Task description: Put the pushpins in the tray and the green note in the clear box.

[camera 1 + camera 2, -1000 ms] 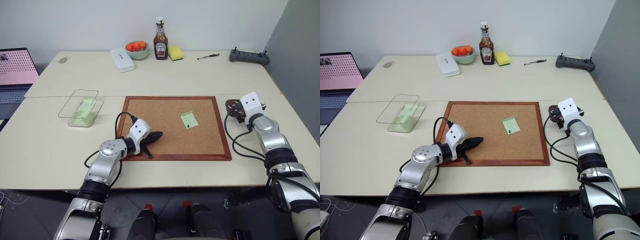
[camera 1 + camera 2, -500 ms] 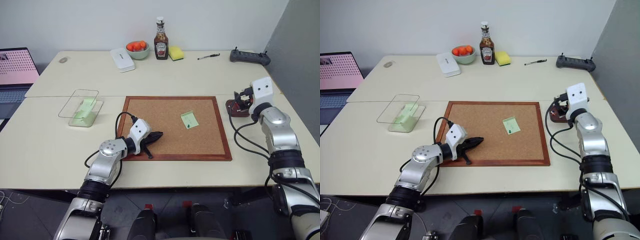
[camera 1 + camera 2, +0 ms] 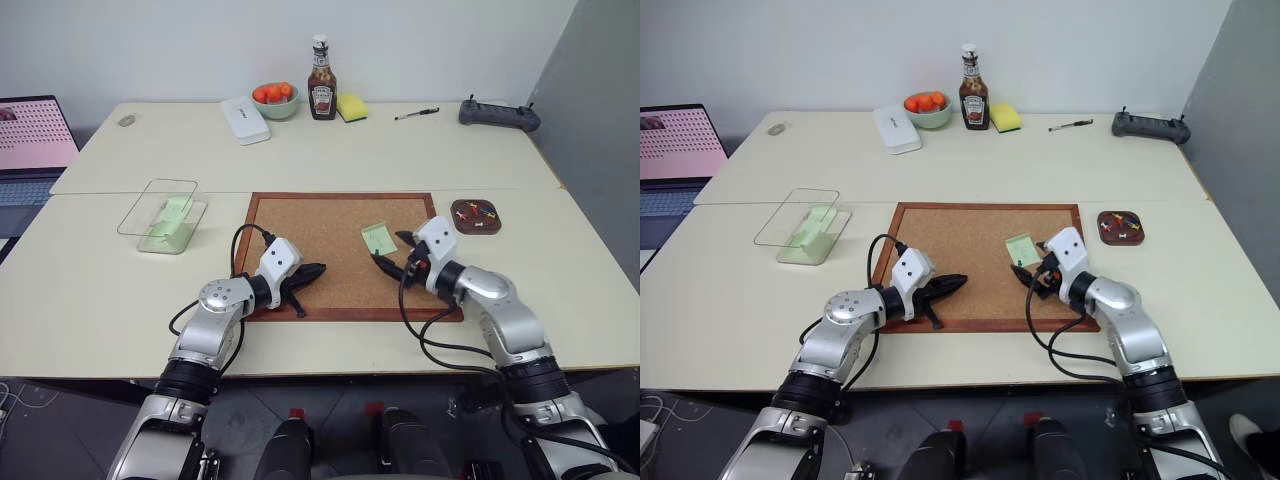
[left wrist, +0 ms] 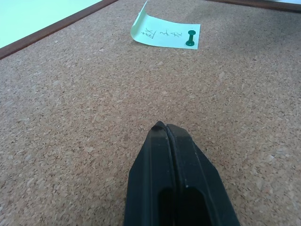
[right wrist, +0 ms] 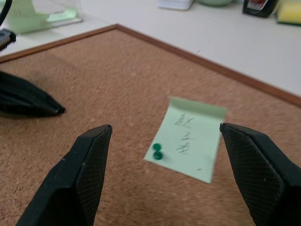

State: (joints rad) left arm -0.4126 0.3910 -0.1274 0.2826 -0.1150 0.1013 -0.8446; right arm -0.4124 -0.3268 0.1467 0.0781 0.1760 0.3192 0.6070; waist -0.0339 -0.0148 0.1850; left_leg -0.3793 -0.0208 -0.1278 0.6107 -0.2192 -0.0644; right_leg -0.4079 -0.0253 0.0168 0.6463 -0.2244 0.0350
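Observation:
A pale green note point(image 3: 379, 237) lies on the cork board point(image 3: 320, 225), held by a green pushpin point(image 5: 157, 151) at its near edge. My right gripper point(image 5: 164, 126) hangs open just above and in front of that pin, a finger on either side. My left gripper point(image 3: 314, 270) rests shut and empty on the board's left part, pointing at the note point(image 4: 164, 33). The dark red-brown tray point(image 3: 475, 215) sits right of the board with several coloured pushpins point(image 3: 484, 211) in it. The clear box point(image 3: 165, 216) stands left of the board with green paper inside.
Along the table's far edge stand a white case point(image 3: 244, 119), a green bowl of orange fruit point(image 3: 274, 98), a ketchup bottle point(image 3: 321, 92), a yellow sponge point(image 3: 351, 106), a pen point(image 3: 415, 114) and a black controller point(image 3: 498, 114). A laptop point(image 3: 30, 140) sits far left.
My right gripper has swung from the tray leftward and back onto the cork board, ending at the pinned note; the tray now shows uncovered. The left arm has not moved.

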